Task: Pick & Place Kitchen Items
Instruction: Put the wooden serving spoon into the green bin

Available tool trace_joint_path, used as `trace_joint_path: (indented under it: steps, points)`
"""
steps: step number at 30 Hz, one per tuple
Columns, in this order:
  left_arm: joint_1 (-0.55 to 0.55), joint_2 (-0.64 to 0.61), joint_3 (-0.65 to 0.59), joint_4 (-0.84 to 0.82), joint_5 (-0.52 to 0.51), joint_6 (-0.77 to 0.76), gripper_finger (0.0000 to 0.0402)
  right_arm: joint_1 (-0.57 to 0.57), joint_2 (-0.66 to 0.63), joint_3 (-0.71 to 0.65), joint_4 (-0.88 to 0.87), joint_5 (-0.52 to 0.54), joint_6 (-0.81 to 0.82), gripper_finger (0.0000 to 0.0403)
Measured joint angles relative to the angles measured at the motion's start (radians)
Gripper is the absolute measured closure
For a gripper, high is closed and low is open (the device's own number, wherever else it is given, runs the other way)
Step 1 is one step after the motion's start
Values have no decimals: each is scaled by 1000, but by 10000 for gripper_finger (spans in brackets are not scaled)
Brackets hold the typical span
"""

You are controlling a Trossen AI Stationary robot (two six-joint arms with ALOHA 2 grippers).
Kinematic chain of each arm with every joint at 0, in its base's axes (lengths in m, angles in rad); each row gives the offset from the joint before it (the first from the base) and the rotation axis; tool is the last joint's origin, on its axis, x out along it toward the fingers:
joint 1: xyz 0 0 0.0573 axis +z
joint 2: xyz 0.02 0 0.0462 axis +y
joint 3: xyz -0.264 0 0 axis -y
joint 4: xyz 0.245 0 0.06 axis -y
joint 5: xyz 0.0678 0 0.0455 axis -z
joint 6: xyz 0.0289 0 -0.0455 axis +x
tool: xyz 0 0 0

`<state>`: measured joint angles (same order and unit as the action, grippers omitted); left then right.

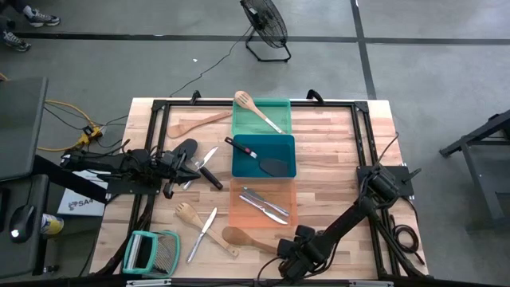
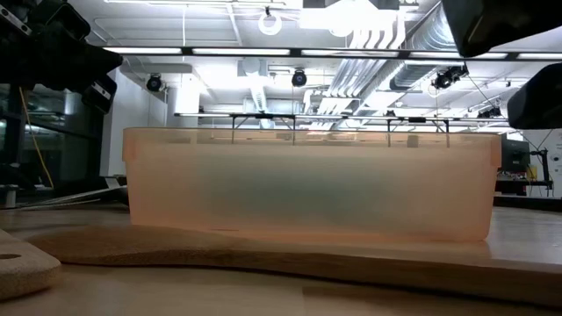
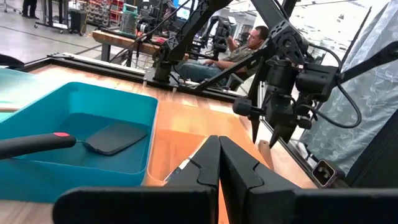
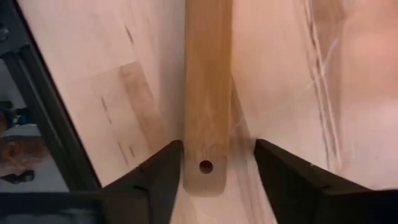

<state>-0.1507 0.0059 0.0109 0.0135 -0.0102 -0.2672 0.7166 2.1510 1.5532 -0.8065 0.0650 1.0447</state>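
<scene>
At 6 o'clock on surface (image 1: 335,199), wooden spoon (image 1: 243,238) lies flat, handle twd 4. Right hand (image 4: 205,167) straddles handle end, fingers apart, not gripping. Left hand (image 3: 219,163) clenched, empty, at 9.

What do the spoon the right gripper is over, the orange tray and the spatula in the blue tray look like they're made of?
The spoon between the fingers of the right gripper looks like pale unfinished wood: visible grain, matte, with a hanging hole at the handle's end. The orange tray seems to be translucent plastic; light shows through its wall. The spatula in the blue tray looks like matte black plastic or silicone; which one isn't clear.
</scene>
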Motion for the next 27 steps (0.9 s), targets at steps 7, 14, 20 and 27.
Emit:
trace_joint_path:
  steps: [7, 14, 20, 27]
  points:
    - [0, 0, 0, 0, 0, 0, 402, 7, 59, 4, 0, -49, -50, 290]
    - [0, 0, 0, 0, 0, 0, 402, 15, 65, 5, -6, -11, -29, 297]
    - [0, 0, 0, 0, 0, 0, 402, 15, 66, 5, -5, -21, -24, 317]
    - [0, 0, 0, 0, 0, 0, 402, 13, 65, 5, -5, -41, -21, 317]
